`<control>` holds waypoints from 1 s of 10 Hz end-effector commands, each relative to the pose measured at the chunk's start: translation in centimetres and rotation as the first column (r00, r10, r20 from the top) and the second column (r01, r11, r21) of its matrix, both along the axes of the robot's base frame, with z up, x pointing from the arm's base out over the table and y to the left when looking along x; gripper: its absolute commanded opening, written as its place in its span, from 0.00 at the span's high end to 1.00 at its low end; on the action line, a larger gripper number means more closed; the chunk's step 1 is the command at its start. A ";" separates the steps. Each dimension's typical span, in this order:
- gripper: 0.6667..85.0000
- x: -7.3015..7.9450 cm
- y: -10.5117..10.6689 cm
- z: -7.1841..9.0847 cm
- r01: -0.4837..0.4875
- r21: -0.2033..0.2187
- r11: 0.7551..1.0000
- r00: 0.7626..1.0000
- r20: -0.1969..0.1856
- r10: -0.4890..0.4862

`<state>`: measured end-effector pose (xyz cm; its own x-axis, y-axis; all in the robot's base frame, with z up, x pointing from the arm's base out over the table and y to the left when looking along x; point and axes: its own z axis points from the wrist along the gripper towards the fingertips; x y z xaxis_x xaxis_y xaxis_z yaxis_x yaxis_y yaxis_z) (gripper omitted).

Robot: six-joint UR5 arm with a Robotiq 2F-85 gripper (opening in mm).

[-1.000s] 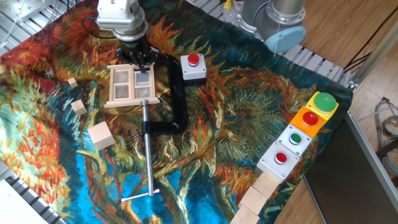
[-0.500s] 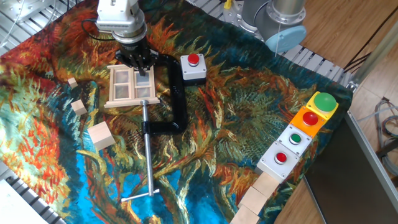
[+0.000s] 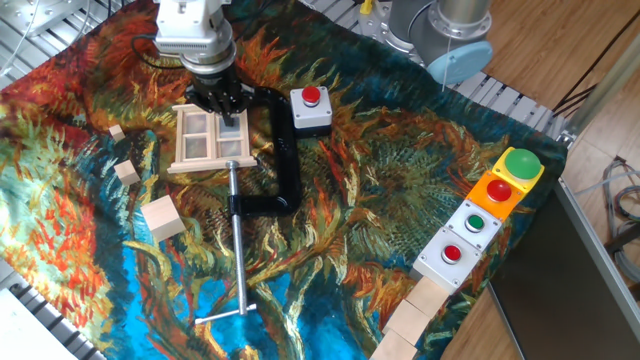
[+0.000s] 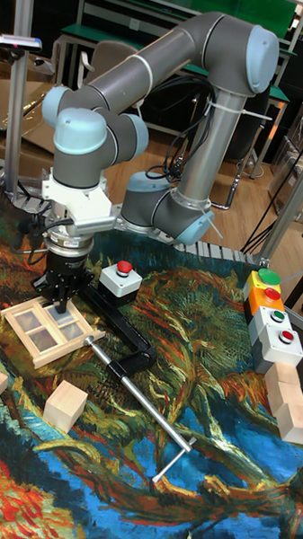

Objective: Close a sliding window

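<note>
Your end effector (image 3: 222, 103) has drifted a little toward 6 o'clock over the last second: a second ago its dark fingers hung at the far rail of the sliding window (image 3: 212, 139), and now they sit over the upper right pane. In the tall fixed view the end effector (image 4: 63, 305) comes straight down onto the window's far right pane. The fingers look drawn close together, but you cannot tell from either picture whether they pinch the pale panel or only press against it.

The sliding window (image 4: 47, 327) itself has not shifted; it lies flat on the patterned cloth at about 10 o'clock on the surface, held by the black clamp (image 3: 283, 160) whose steel bar (image 3: 239, 245) runs toward 6 o'clock. That steadiness is good: your push is going into the panel, not the frame. My reading is that the sliding stroke is under way but not finished, since the right-hand panes look no different yet.

Further out, the red push-button box (image 3: 311, 109) stands just beside the clamp at 3 o'clock of the window, and a wooden cube (image 3: 164, 218) rests toward 7 o'clock, clear of the stroke.
</note>
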<state>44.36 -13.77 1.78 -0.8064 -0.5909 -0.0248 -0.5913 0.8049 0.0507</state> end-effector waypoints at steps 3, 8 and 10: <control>0.99 -0.4 -0.6 -0.2 0.002 0.009 1.000 1.000 0.005 -0.002; 0.99 -1.7 -1.6 0.3 0.002 -0.014 1.000 1.000 -0.029 -0.002; 0.99 -2.1 -2.1 0.4 0.003 -0.015 1.000 0.999 -0.040 -0.003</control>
